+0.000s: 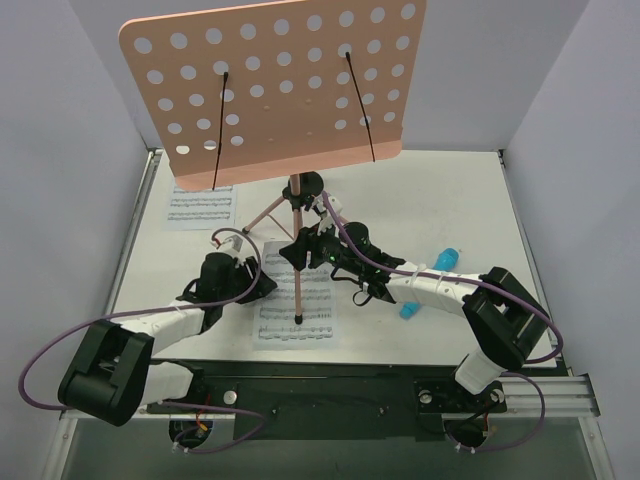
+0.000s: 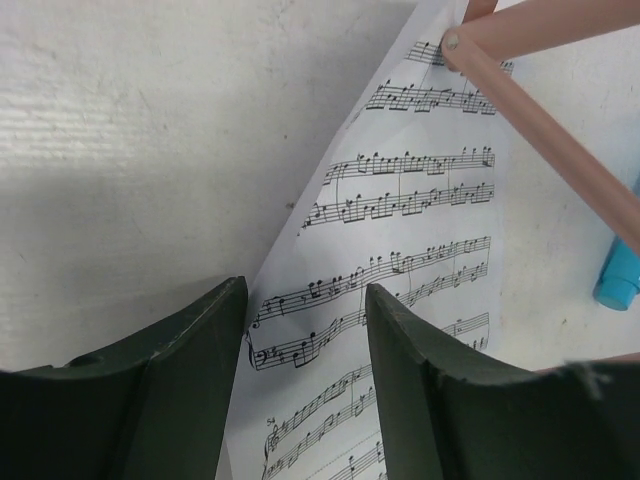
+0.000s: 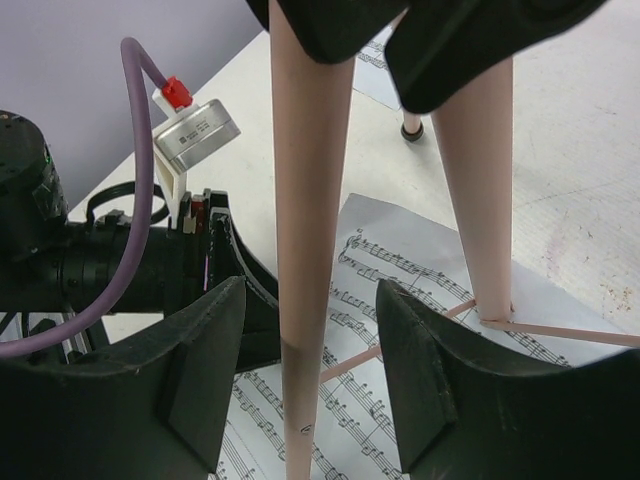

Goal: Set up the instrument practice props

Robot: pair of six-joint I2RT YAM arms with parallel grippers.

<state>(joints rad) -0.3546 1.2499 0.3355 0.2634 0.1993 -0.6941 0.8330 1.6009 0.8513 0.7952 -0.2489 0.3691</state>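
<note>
The pink perforated music-stand desk (image 1: pixel 280 80) with its two black wire page-holders (image 1: pixel 220 130) stands on the pink tripod (image 1: pixel 296 215) at the back of the table. One white sheet-music page (image 1: pixel 200 205) lies behind on the left. The other page (image 1: pixel 300 320) lies under a tripod leg. My left gripper (image 1: pixel 262 287) is open at this page's left edge; in the left wrist view the page (image 2: pixel 420 190) shows between the fingers of the gripper (image 2: pixel 305 290). My right gripper (image 3: pixel 310 288) is open around a tripod leg (image 3: pixel 310 150), with a gap on both sides.
One light-blue object lies on the table, partly hidden under the right arm; one end of it (image 2: pixel 620 275) shows at the right edge of the left wrist view. Grey walls close in the table on both sides. The left arm's wrist camera (image 3: pixel 195 135) is close to the right gripper.
</note>
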